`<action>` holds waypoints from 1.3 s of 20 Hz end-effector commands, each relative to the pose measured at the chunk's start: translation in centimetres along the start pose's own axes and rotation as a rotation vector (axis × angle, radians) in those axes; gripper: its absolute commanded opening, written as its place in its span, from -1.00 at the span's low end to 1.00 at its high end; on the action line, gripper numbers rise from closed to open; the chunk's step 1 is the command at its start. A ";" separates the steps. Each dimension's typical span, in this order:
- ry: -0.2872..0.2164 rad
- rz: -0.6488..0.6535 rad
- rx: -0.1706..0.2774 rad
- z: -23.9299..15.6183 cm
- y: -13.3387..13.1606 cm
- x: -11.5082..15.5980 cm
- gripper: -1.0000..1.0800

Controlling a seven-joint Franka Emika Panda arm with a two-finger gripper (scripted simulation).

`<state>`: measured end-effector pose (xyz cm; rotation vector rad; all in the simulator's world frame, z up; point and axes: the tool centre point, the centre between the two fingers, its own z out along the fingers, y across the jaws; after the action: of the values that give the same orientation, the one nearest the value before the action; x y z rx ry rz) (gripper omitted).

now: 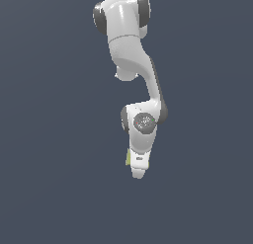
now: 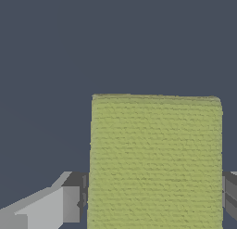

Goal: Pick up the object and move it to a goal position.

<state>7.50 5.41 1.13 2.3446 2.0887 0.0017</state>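
The object (image 2: 155,158) is a flat yellow-green block with a woven-looking texture, and it fills the space between my gripper's (image 2: 155,202) two fingers in the wrist view. The grey finger pads (image 2: 74,202) press against both of its side faces, so the gripper is shut on it. In the exterior view only a thin yellow-green sliver of the object (image 1: 128,158) shows, at the left side of the white gripper (image 1: 139,172), which points down. Whether the object rests on the floor or hangs above it cannot be told.
A plain dark blue-grey surface (image 1: 54,188) surrounds the arm on all sides. No other objects, containers or edges are in view, and no goal marker shows.
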 end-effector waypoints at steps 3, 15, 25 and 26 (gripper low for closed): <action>0.000 0.000 0.002 0.1 -0.1 0.0 -1.00; 0.000 0.000 0.000 -0.7 -0.1 0.2 -1.00; -0.001 -0.001 0.000 -6.6 -1.0 2.1 -1.00; -0.002 -0.001 0.000 -7.6 -1.1 2.5 -1.00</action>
<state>6.77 7.49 7.20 2.3451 2.0895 -0.0034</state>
